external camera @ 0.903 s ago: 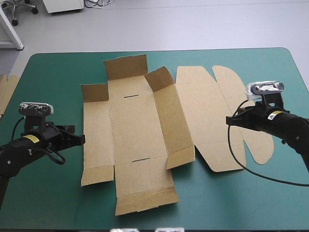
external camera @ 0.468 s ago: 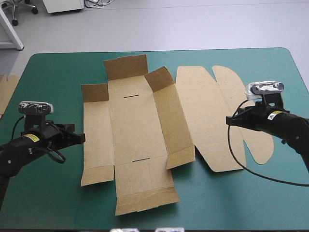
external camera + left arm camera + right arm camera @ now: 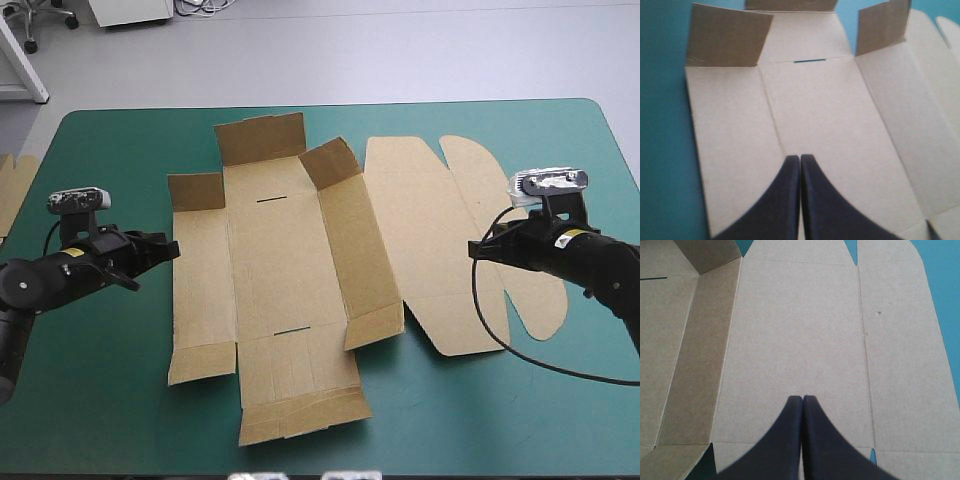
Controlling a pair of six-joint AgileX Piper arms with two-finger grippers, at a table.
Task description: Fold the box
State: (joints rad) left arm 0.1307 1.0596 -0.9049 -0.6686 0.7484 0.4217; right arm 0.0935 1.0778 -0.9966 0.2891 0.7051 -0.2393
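Teal-green table (image 3: 100, 420), with spare board (image 3: 12, 195) peeking in at its left edge. The brown box (image 3: 280, 290) lies mid-table, mostly flat, a few far flaps tipped up. Its base runs near-to-far, lid spread out rightward. Left gripper (image 3: 173, 249) and right gripper (image 3: 472, 250) are both pinched closed on nothing, one at each side.

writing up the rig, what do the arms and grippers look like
The left arm and right arm are black, each with a small yellow label near the wrist. The left gripper and right gripper each have two straight black fingers that taper toward the tips.
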